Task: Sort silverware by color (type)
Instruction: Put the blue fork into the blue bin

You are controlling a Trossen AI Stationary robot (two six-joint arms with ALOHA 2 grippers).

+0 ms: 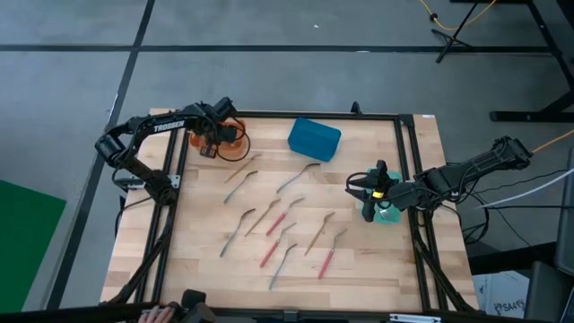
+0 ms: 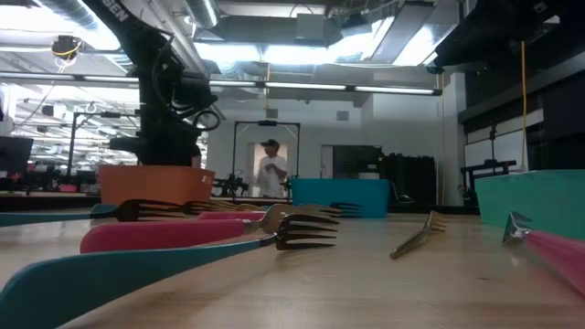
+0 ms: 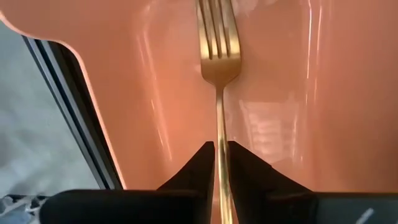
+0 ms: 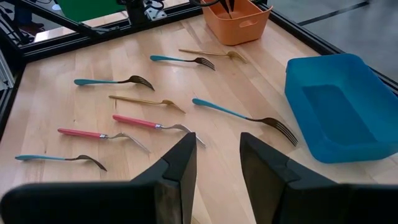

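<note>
The left gripper (image 3: 221, 158) has its 2 dark fingers drawn close on either side of the thin handle of a gold fork (image 3: 219, 56); whether they are pinching it or have just let go cannot be told. The fork points tines-forward into the orange bin (image 3: 155, 112), its handle straight and shiny, its 4 tines lying against the bin's glossy inner wall. In the high view that arm bends in from the upper left of the frame, elbow out over the table's edge, with its gripper over the orange bin (image 1: 235, 144) near the table's top left corner. The right gripper (image 4: 214, 163) stands with a clear gap between its fingers and nothing in it; in the high view it sits at the right of the frame over a green bin (image 1: 389, 213), the arm reaching in from the right edge. A blue bin (image 1: 314, 139) rests at the upper middle of the table (image 1: 386, 269). The rest of the silverware (image 1: 278, 224) lies scattered across the middle of the wood: slim forks with curved ends, some with red handles, some teal, some all gold. In the low view a person (image 2: 271, 169) stands far back in the room.
</note>
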